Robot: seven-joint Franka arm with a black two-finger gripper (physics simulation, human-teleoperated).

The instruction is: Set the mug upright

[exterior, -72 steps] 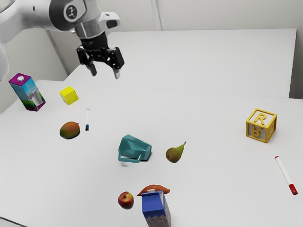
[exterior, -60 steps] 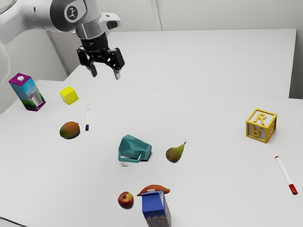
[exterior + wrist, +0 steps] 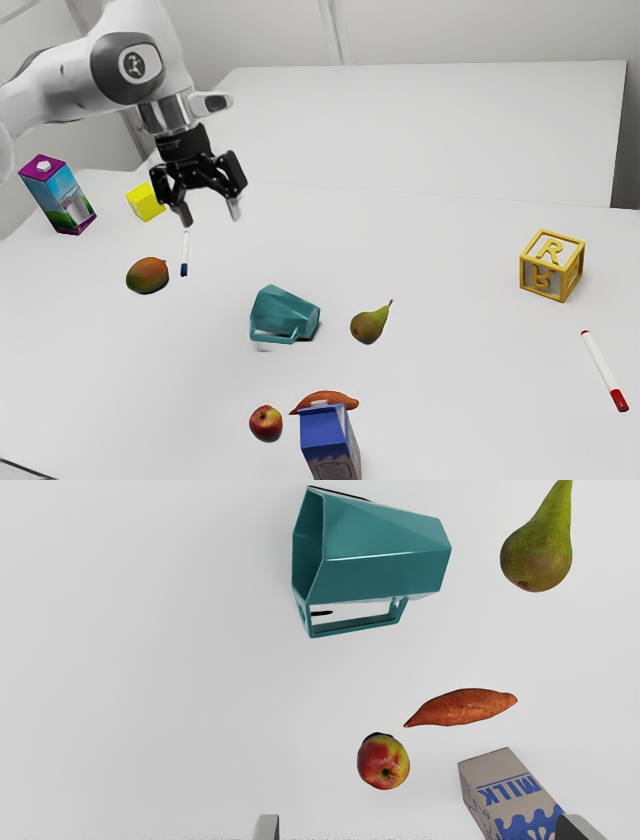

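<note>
The teal mug [image 3: 287, 313] lies on its side on the table, its mouth toward the exterior view's left and its handle toward that view's near side. Above the table at the exterior view's upper left hangs my gripper [image 3: 208, 216], well apart from the mug. In the wrist view the mug [image 3: 382, 552] shows its open mouth and the angular handle along one side. The gripper [image 3: 417, 827] is open there, its fingertips wide apart with neither touching the mug.
A pear [image 3: 369, 324] lies beside the mug's base. An apple [image 3: 266, 423], a sweet potato [image 3: 330, 399] and a milk carton [image 3: 328, 440] are nearer the exterior camera. Mango [image 3: 147, 275], marker [image 3: 185, 254], yellow cube [image 3: 145, 203] and juice carton [image 3: 58, 195] sit left; letter block [image 3: 551, 266] right.
My arm and open gripper have come lower and slightly toward the exterior view's left. The mug and the other objects have stayed put.
</note>
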